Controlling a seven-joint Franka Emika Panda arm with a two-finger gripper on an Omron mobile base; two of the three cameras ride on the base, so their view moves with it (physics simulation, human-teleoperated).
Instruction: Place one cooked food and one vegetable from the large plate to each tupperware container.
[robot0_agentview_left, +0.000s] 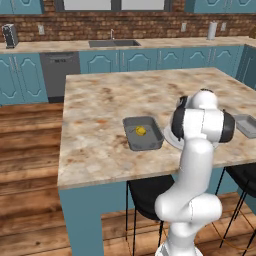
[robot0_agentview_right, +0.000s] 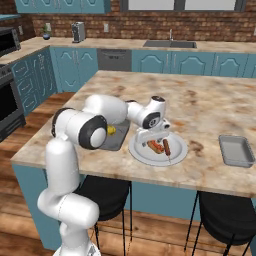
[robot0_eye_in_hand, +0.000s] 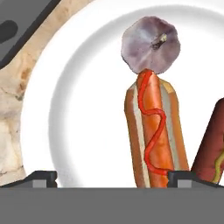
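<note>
Two trays sit on the marble island. In the left base view the near tray (robot0_agentview_left: 144, 134) lies at centre frame with the yellow vegetable (robot0_agentview_left: 141, 131) resting inside it; the second tray (robot0_agentview_left: 246, 125) is at the right edge, well apart. In the right base view the first tray (robot0_agentview_right: 116, 136) is mostly hidden behind the arm, with the yellow lump (robot0_agentview_right: 111, 130) peeking out at its left, and the other tray (robot0_agentview_right: 236, 150) lies at the right of the frame.

Between them is the plate (robot0_agentview_right: 142, 152), just beside the first tray. The gripper (robot0_agentview_right: 154, 139) hangs low over the plate's upper left part, its jaws spread wide and holding nothing.

In the hand view the finger tips (robot0_eye_in_hand: 41, 178) stand at the bottom corners of the frame, above the white plate (robot0_eye_in_hand: 87, 122). A hot dog (robot0_eye_in_hand: 155, 131) with a red squiggle runs up from near the right tip; a second, darker sausage (robot0_eye_in_hand: 212, 151) lies at the right edge. A purple-grey garlic-like bulb (robot0_eye_in_hand: 151, 43) touches the hot dog's far end at upper centre. The vegetable thus lies to the gripper's left in the right base view, off the plate.
</note>
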